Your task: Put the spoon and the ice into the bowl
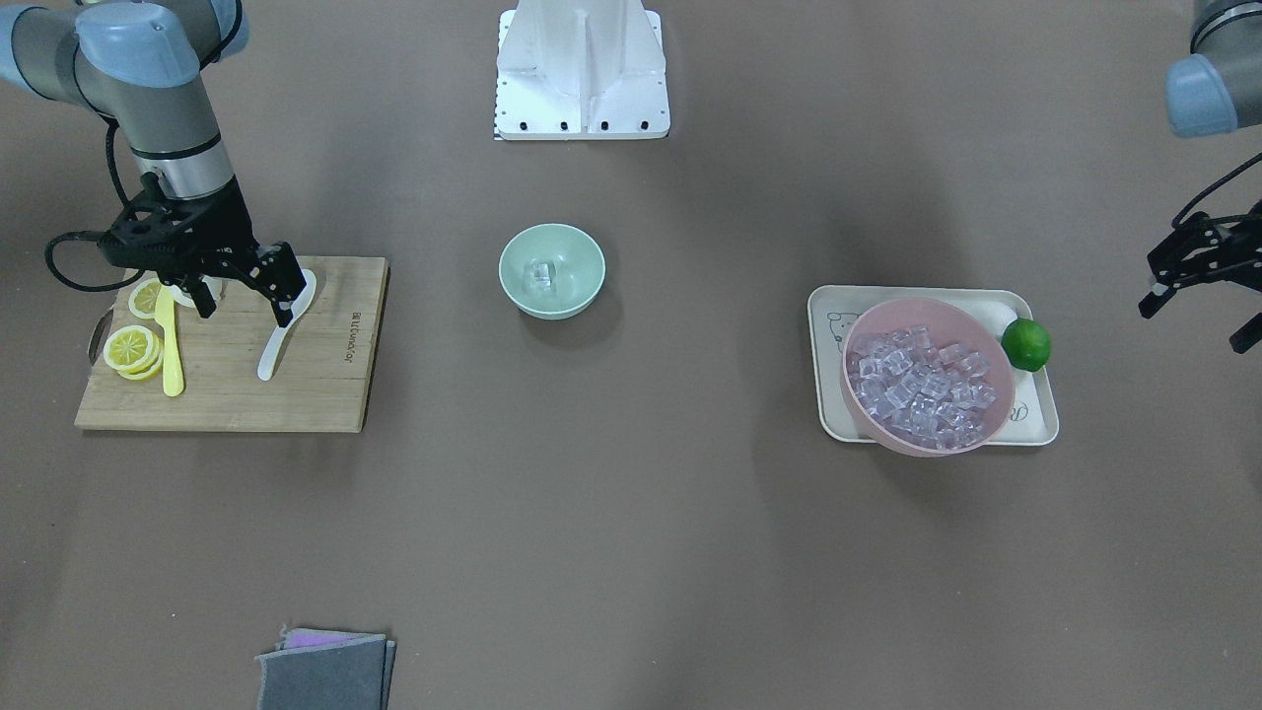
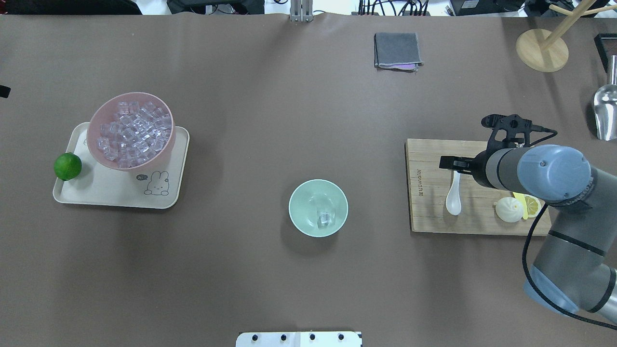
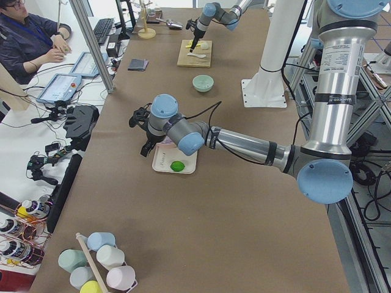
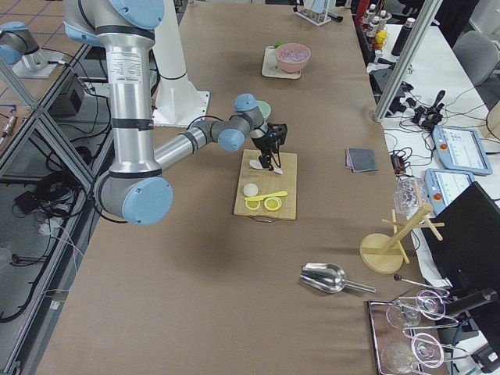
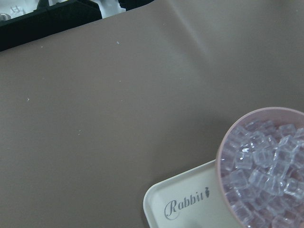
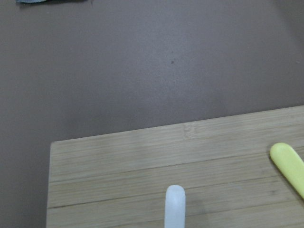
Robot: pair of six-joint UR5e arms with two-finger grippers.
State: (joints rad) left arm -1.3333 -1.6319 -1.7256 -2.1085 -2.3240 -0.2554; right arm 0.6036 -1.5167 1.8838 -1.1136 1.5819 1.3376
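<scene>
The white spoon (image 1: 284,333) lies on the wooden cutting board (image 1: 315,394), scoop end toward the robot; it also shows in the overhead view (image 2: 454,195), and its handle tip shows in the right wrist view (image 6: 175,206). My right gripper (image 1: 244,314) is open just above the board, over the spoon's handle side, holding nothing. The mint-green bowl (image 1: 582,291) stands mid-table with one ice cube (image 1: 540,276) inside; the overhead view shows the bowl (image 2: 301,202) and the cube (image 2: 325,219). My left gripper (image 1: 1195,323) is open and empty, beside the tray.
A pink bowl (image 1: 882,429) full of ice cubes (image 5: 266,175) sits on a cream tray (image 1: 1030,419) with a lime (image 1: 1025,343). Lemon slices (image 1: 131,350), a yellow knife (image 1: 170,345) and a white bun (image 2: 509,209) share the board. A grey cloth (image 1: 325,671) lies apart.
</scene>
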